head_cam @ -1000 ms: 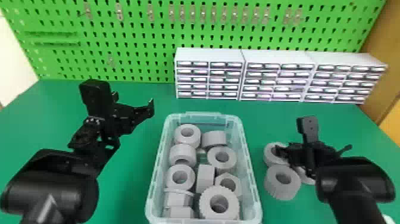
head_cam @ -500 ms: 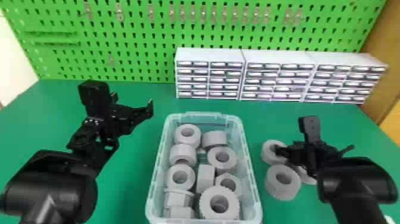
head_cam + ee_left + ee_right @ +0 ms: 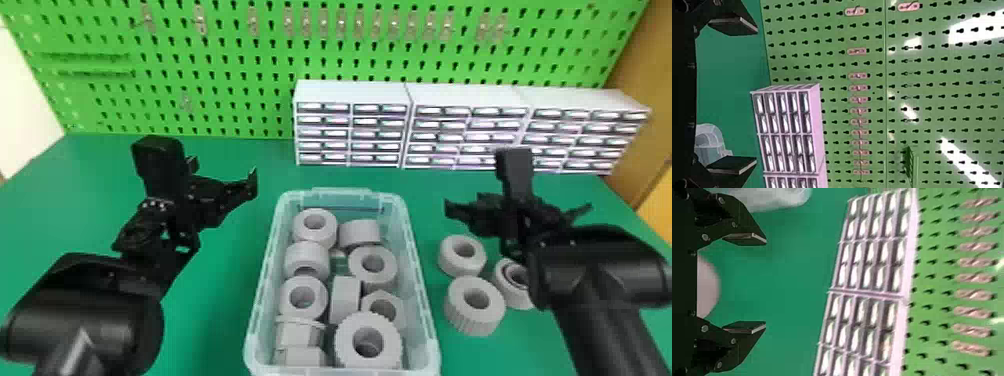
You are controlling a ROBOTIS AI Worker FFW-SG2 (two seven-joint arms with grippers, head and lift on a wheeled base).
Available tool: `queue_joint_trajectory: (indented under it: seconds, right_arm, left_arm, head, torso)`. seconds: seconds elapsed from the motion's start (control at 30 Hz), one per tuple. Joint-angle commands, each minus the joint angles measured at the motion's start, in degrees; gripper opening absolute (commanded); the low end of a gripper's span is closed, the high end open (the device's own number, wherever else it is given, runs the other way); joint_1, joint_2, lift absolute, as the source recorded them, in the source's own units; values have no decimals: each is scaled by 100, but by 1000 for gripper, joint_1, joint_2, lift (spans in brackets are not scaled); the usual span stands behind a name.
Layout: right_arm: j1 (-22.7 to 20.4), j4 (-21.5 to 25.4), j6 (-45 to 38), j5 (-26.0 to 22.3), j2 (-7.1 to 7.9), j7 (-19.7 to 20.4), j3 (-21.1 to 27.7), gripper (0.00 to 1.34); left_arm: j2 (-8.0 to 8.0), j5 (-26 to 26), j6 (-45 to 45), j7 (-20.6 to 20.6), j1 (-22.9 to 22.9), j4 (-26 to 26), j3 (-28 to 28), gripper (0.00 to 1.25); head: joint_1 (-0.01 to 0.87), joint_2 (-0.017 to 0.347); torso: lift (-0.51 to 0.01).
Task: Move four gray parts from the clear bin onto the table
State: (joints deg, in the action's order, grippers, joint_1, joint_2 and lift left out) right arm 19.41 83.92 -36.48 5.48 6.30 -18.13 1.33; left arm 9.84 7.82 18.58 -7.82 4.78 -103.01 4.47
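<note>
Seemingly three delivered, one transfer remaining | right end effector (image 3: 766, 284) and left end effector (image 3: 755, 94): both wide open, empty | three gray parts (image 3: 470, 320) toward the right edge of the table (image 3: 215, 310), others inside the clear bin (image 3: 341, 192) | next: bring right one above bin, lower, close on a fourth

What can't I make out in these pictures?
- Head view: one gray part on the table, partly behind the right arm.
- Head view: clear bin, near end cut off below.
- Head view: bin floor, mostly beneath gray parts.
- Right wrist view: gray part, partly behind right gripper.
</note>
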Motion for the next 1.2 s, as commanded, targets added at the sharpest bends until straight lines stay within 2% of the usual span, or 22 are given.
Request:
queue_joint_trajectory:
  seconds: [0.0,0.13,0.27,0.43,0.63,0.83,1.17]
  right_arm:
    - [-16,881,-580,-443,37,266,-546,833]
    - [10,1399,-966,-874,73,539,-942,833]
    - [54,1689,-1133,-1260,117,723,-1320,833]
    - [36,1918,-1221,-1357,64,846,-1654,830]
    - [-104,2190,-1502,-1577,2,1022,-1794,830]
    - [-218,2595,-1889,-1700,73,1260,-1944,830]
    - [-298,2797,-2276,-1999,143,1374,-2040,830]
  left_arm:
    - [0,-8,-3,0,14,0,-8,1126]
    - [0,-17,6,0,14,0,1,1126]
    - [0,-26,6,0,14,0,1,1126]
    - [0,-26,6,0,32,0,18,1126]
    - [0,-17,-3,0,32,0,1,1126]
    - [0,-26,6,0,23,0,-17,1128]
    - [0,-8,6,-35,23,0,-52,1126]
  head:
    - [678,34]
    - [678,34]
    - [678,34]
    - [678,34]
    - [678,34]
    - [678,34]
    - [678,34]
  torso:
    - [-50]
    - [-50]
    - [-50]
    - [-50]
    - [-50]
    - [-50]
    - [-50]
